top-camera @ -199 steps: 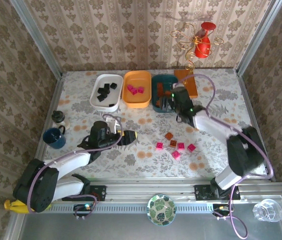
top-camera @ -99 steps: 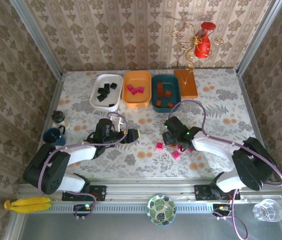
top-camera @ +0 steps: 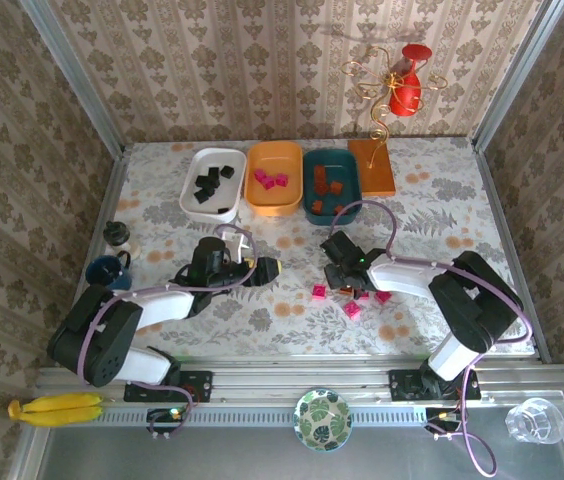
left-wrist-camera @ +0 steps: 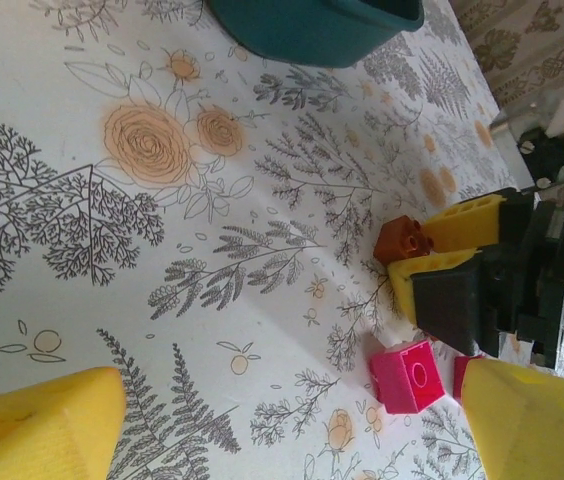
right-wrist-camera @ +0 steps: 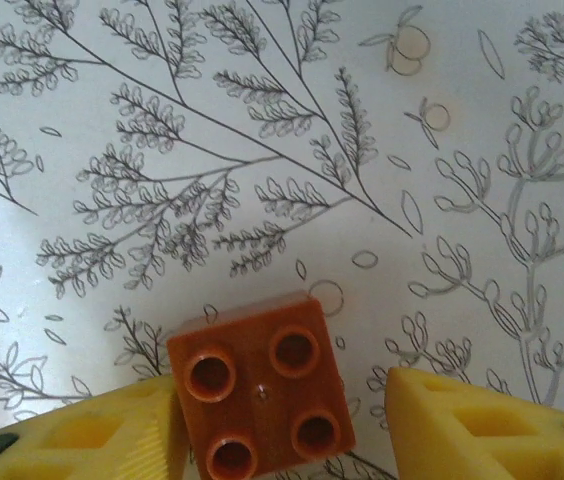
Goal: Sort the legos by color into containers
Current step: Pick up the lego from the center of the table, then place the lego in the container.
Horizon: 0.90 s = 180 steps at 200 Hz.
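An orange-brown lego [right-wrist-camera: 260, 400] lies studs-up on the table between the fingers of my right gripper [right-wrist-camera: 280, 425]. The left finger [right-wrist-camera: 112, 440] touches it and the right finger [right-wrist-camera: 462, 430] stands a gap away, so the jaws are open around it. From above, that gripper [top-camera: 340, 282] sits low among loose pink legos [top-camera: 319, 291] [top-camera: 352, 310]. My left gripper [top-camera: 265, 270] hovers open to their left, empty, facing a pink lego [left-wrist-camera: 409, 375]. The white tray [top-camera: 194, 205] holds black legos, the orange-yellow tray [top-camera: 273, 208] pink ones, the teal tray [top-camera: 307, 208] orange-brown ones.
A dark blue mug [top-camera: 109, 275] stands at the left edge. An orange-brown board [top-camera: 374, 165] with a gold wire stand [top-camera: 387, 85] is at the back right. A banana [top-camera: 57, 407], a plate [top-camera: 323, 420] and a glass [top-camera: 534, 420] lie on the near ledge.
My right gripper came from over the teal tray down to the loose bricks and dropped around the orange-brown lego, its jaws narrowing. The left gripper barely moved.
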Available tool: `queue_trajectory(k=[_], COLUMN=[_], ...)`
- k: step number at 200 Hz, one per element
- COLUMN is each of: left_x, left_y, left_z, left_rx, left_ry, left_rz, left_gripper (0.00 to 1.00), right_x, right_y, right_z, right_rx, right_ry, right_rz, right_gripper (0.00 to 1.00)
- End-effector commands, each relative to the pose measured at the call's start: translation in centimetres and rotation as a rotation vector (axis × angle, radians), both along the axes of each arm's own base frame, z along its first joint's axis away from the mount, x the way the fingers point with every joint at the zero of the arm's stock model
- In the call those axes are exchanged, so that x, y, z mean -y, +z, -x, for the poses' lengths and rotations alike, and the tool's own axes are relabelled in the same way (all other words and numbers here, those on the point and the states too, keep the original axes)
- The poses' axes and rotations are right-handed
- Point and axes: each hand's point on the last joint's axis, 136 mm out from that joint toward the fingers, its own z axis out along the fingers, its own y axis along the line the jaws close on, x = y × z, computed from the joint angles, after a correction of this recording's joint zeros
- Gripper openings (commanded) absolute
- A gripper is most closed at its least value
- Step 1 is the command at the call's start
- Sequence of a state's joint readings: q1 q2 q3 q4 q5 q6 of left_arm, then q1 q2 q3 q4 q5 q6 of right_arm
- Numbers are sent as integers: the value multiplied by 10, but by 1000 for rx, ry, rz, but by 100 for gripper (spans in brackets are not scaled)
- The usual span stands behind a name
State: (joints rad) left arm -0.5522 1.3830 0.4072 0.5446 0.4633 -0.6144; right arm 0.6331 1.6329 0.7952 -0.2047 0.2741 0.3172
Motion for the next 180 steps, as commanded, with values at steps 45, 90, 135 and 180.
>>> queue_trajectory(k=[45, 90, 135, 180], left_x=[-4, -9, -17, -25], left_y=[5, 10, 19, 33], left_z=[2, 1, 6, 11], left_rx=[23, 50, 78, 111], left_ry=[8, 22, 41, 57], left_rz=[-24, -53, -67, -68], left_gripper=[88, 89, 89, 89], right_x=[-3, -10, -1, 4], right_y=[3, 78, 132, 129], right_z=[-28, -69, -135, -213], right_rx=[44, 265, 418, 444], right_ry=[-31, -84, -197, -302], right_rz=[-57, -245, -406, -426], right_gripper=[38, 34, 33, 35])
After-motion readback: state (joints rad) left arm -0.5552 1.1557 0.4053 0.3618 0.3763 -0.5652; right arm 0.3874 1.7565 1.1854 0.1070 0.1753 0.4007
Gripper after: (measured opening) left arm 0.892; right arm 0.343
